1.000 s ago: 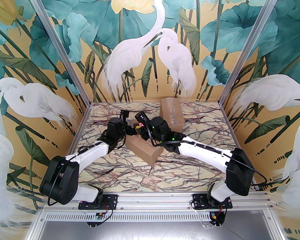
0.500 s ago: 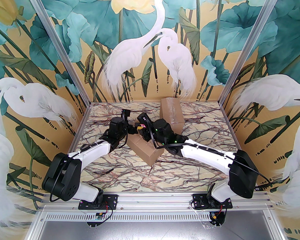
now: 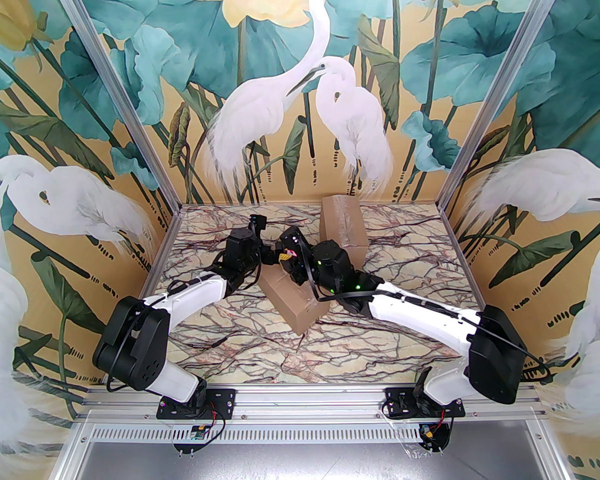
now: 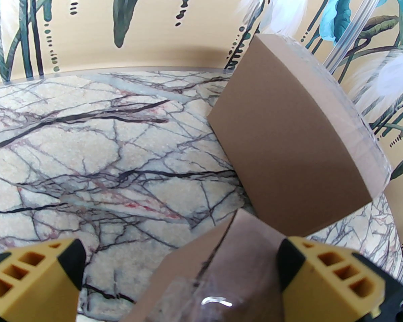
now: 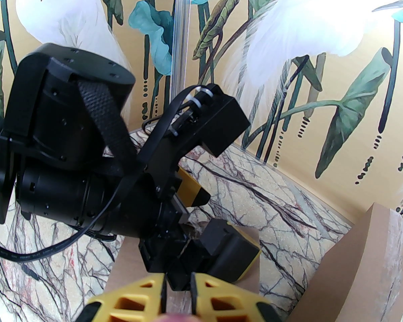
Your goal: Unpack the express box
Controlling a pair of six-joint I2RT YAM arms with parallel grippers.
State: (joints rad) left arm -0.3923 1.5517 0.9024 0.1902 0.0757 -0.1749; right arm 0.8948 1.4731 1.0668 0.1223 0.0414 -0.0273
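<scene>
1. 2 brown cardboard boxes sit on a marble-patterned table; the near box lies at an angle in the middle, and the far box stands well apart by the back wall
2. Both arms meet over the far end of the near box
3. The left gripper has its yellow fingers spread wide, 1 on each side of that end, not pressing it
4. The right gripper points at the left one, its fingers drawn almost together with a thin slit between; whether they pinch anything cannot be told
5. Glossy clear tape covers the near box's top, and its flaps look closed
6. The far box also looks taped and untouched
7. Judged from this, unpacking has barely begun: no box is open, nothing is out, so tape removal, flap opening and emptying remain
</scene>
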